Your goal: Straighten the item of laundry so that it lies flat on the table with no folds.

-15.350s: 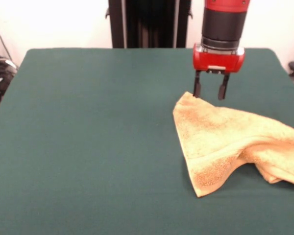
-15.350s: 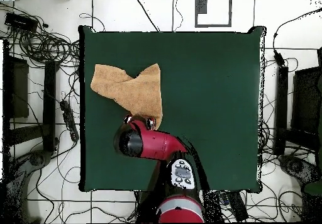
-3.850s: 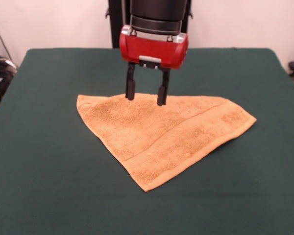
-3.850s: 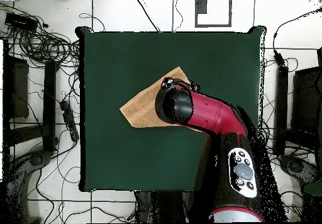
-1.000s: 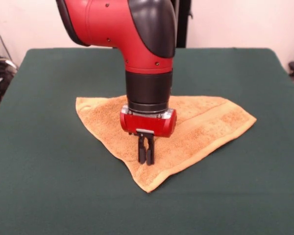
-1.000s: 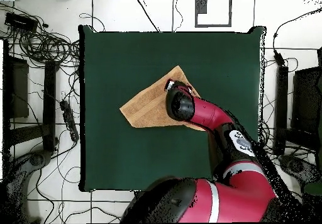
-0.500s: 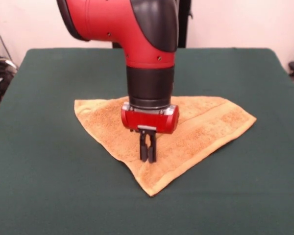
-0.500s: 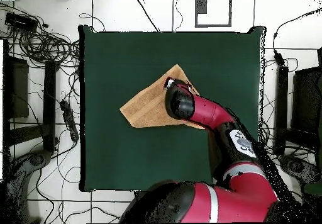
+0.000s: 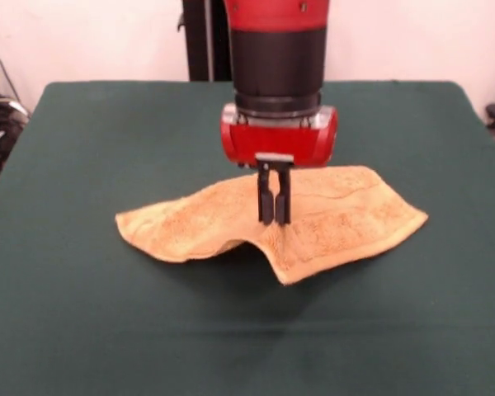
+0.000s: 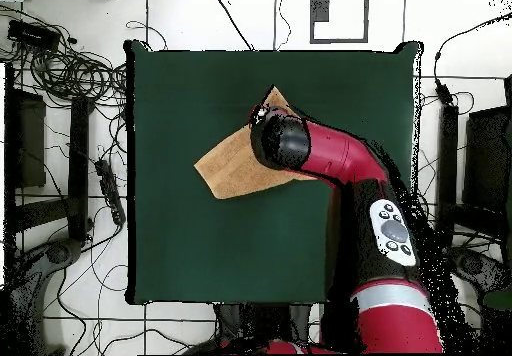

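The hand [image 9: 274,221] is pinched shut on a fold of the towel [image 9: 346,216], its two black fingers [image 9: 266,198] pressed together with cloth caught between their tips. Half a second ago those tips were down near the towel's camera-side point, with the cloth lying flat as a folded triangle; now the hand has risen and moved a little toward the front camera, taking the top layer with it. Around the hand the towel stands up in a ridge, and a dark hollow shows beneath the lifted edge on the camera side. Beyond that, both wings of the towel lie on the green surface [image 9: 82,313], near its middle. Overhead, the arm hides the pinch, with cloth [image 10: 228,167] spreading out from under it. The fold looks to be peeling open, though the towel is not yet flat.
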You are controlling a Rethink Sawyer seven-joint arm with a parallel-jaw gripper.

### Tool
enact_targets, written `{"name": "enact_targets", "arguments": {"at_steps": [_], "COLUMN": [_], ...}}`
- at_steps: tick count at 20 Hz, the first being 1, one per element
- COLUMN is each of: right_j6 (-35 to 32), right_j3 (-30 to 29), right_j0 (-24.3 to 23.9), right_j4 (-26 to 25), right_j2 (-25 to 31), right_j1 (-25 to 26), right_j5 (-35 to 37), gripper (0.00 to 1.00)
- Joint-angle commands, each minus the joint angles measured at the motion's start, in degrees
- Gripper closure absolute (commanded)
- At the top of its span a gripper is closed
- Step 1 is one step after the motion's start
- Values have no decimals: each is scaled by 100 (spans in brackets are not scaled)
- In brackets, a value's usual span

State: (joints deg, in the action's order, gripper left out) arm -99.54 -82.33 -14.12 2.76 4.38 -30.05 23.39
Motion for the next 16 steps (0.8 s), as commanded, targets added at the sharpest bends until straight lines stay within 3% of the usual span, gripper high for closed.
{"name": "enact_targets", "arguments": {"at_steps": [1, 6, 16], "right_j6": [62, 335, 326], "right_j3": [769, 1319, 1105], "right_j0": [-59, -156, -325], "right_j4": [-35, -71, -170], "right_j2": [597, 875, 1245], "right_j1": [-7, 118, 173], "right_j5": [931, 1280, 705], "gripper": [100, 100, 100]}}
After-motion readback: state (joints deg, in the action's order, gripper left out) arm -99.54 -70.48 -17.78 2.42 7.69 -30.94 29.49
